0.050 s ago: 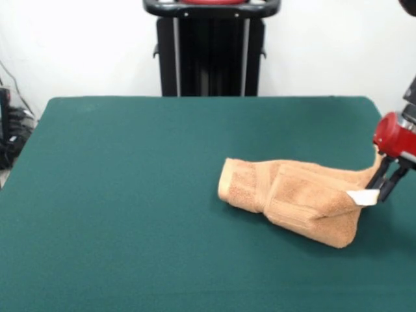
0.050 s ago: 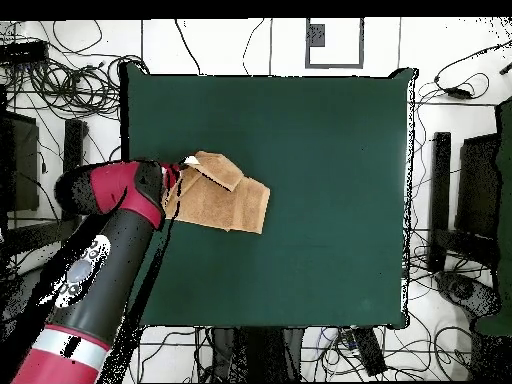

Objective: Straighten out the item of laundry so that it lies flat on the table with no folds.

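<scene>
The item of laundry [image 1: 299, 198], a light-orange terry towel, lies folded over itself right of the table's [image 1: 130, 195] middle. Its right corner, with a small white tag [image 1: 363, 197], rises off the green cloth toward my gripper [image 1: 385, 181]. The dark fingers [image 1: 392, 184] hang below a red wrist and are shut on that raised corner. In the overhead view the towel [image 2: 225, 200] sits near the table's [image 2: 330, 150] left edge, with my gripper [image 2: 174, 186] at its left end under the red and black arm. Several layers overlap, and a border band runs across the top.
The gripper is close to the table's right edge [image 1: 390, 130] in the front view. Green cloth stretches wide to the towel's left. Cables [image 2: 60, 80] and dark stands [image 2: 470, 190] surround the table on the floor in the overhead view.
</scene>
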You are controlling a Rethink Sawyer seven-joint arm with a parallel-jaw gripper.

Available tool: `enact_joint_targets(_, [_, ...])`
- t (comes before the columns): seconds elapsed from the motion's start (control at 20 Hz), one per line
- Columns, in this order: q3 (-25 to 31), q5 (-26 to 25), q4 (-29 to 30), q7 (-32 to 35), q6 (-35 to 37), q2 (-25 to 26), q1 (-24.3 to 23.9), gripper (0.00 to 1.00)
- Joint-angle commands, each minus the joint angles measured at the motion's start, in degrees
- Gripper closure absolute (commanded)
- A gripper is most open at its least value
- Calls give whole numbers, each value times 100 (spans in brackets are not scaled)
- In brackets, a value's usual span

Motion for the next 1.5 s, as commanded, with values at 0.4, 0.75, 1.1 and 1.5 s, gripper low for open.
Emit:
enact_joint_targets(0.4, [357, 368, -760, 1736, 771, 74, 167, 100])
enact_joint_targets(0.75, [387, 300, -692, 1682, 625, 92, 174, 100])
enact_joint_targets(1.1, [514, 133, -444, 1372, 339, 16, 172, 0])
enact_joint_targets(1.5, [560, 49, -442, 1198, 216, 45, 116, 0])
